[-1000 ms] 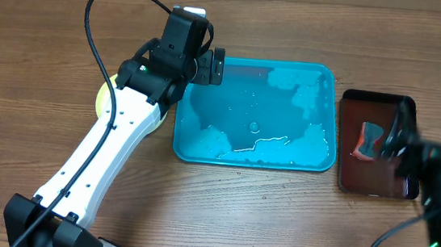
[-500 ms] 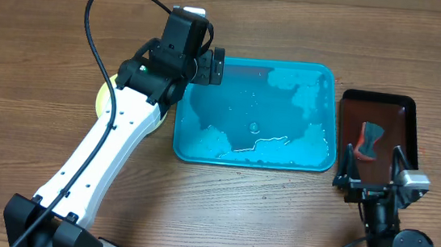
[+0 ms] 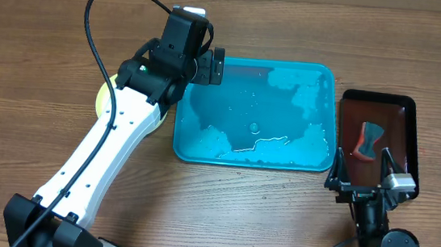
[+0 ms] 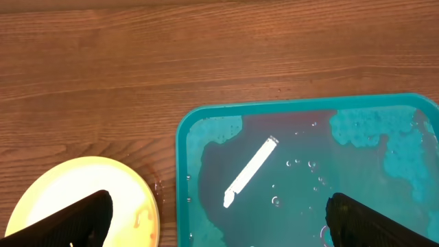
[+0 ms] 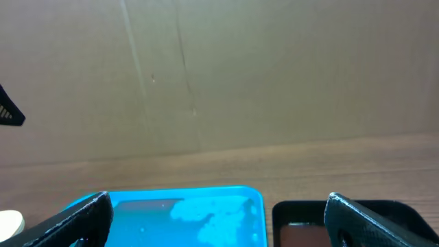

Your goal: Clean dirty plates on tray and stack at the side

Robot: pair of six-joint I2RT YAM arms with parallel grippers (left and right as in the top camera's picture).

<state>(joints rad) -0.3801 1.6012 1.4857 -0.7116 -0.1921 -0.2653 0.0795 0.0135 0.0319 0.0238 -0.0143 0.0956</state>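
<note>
I'm hovering the left hand (image 3: 214, 66), released, over the tray's (image 3: 253, 165) corner; the right hand (image 3: 360, 171) is pointing level across the counter (image 3: 276, 218), released.

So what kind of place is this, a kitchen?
Probably a robot test bench, not a real kitchen: a bare wooden table, a plain cardboard wall behind it, and a white robot arm reaching over a teal tray holding water.

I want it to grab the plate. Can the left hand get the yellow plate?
Probably yes. The left hand is open just above it, and the yellow plate lies bare beside the blue tray, nothing covering it.
</note>
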